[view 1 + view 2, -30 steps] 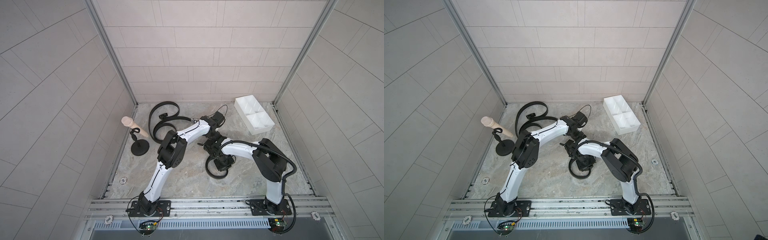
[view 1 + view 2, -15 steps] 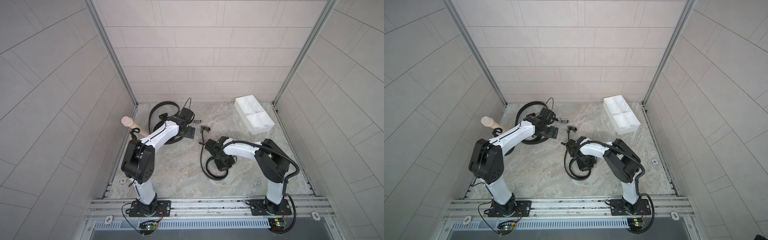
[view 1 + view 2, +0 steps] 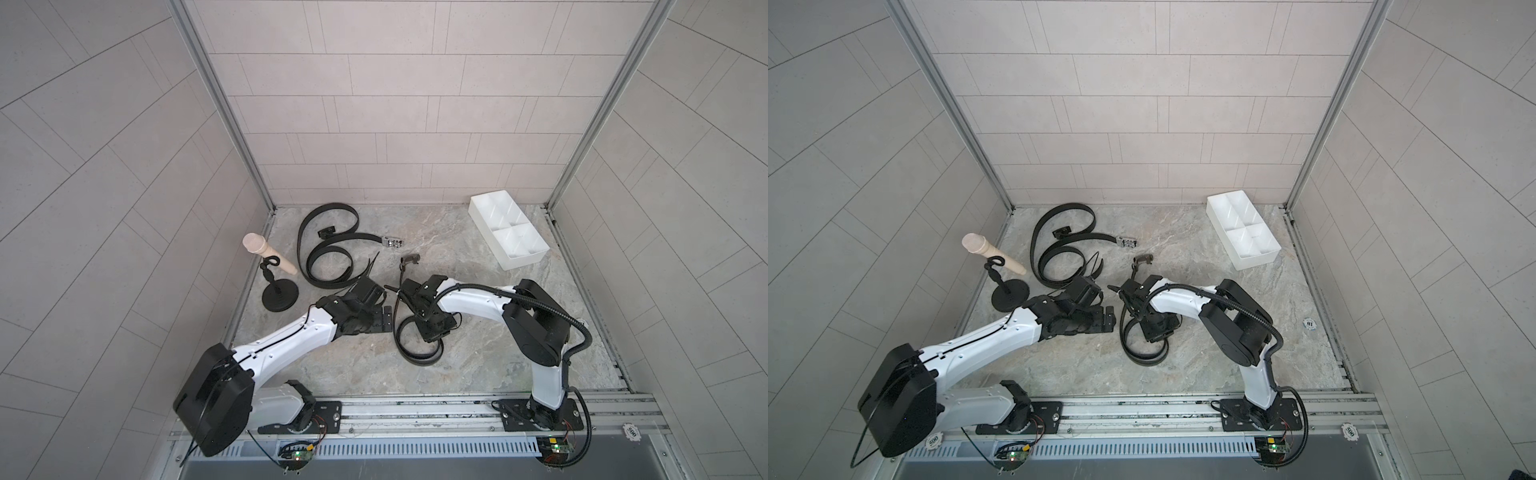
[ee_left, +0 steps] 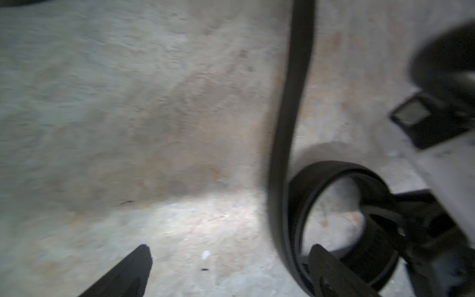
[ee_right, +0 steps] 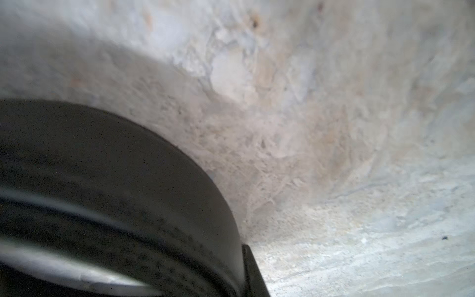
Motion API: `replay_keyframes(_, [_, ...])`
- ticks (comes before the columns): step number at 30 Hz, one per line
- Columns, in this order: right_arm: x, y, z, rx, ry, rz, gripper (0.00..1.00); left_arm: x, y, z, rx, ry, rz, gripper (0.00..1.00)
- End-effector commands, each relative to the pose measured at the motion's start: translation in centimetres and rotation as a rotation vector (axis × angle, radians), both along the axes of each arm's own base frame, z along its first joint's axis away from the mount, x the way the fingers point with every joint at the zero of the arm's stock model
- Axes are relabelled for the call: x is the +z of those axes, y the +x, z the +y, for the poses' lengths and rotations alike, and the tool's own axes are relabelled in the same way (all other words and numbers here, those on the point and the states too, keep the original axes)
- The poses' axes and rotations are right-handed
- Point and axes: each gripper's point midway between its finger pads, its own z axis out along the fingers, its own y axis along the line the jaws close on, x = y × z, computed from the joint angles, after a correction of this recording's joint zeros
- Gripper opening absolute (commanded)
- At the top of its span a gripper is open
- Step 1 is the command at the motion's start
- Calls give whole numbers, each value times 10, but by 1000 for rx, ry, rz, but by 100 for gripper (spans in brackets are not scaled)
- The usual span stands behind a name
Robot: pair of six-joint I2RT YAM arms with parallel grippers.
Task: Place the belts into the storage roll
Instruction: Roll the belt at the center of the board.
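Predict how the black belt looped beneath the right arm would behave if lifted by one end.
Likely floppy: the belt lies in loose, uneven loops, so it would probably uncoil and dangle. Its buckle end would likely swing as the heavier part.

Even, soft daylight in both top views; wrist views blurred, shadowed.

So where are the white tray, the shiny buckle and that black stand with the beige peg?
white tray (image 3: 484,231): in a top view, its outer side wall.
shiny buckle (image 3: 392,242): in a top view, the metal middle.
black stand (image 3: 280,296): in a top view, its round base.
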Motion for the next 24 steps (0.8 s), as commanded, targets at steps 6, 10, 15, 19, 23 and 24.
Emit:
replay_keyframes(6, [-29,10,46,17,113,-25,0,-30,-7,-21,2,-25,47,96])
replay_keyframes(10, [-31,10,49,12,119,-22,0,-48,-6,-22,-7,22,78,90])
replay_keyframes(15, [-33,8,50,2,131,-16,0,-66,-5,-41,-36,39,127,82])
replay_keyframes(19, [-35,5,52,-7,147,-3,3,-79,-8,-43,-50,114,154,58])
replay_keyframes(23, [-31,5,49,-32,164,13,7,-84,-11,-27,-58,242,167,26])
replay_keyframes(24, [-26,7,44,-44,168,10,11,-83,-11,-23,-66,276,156,18])
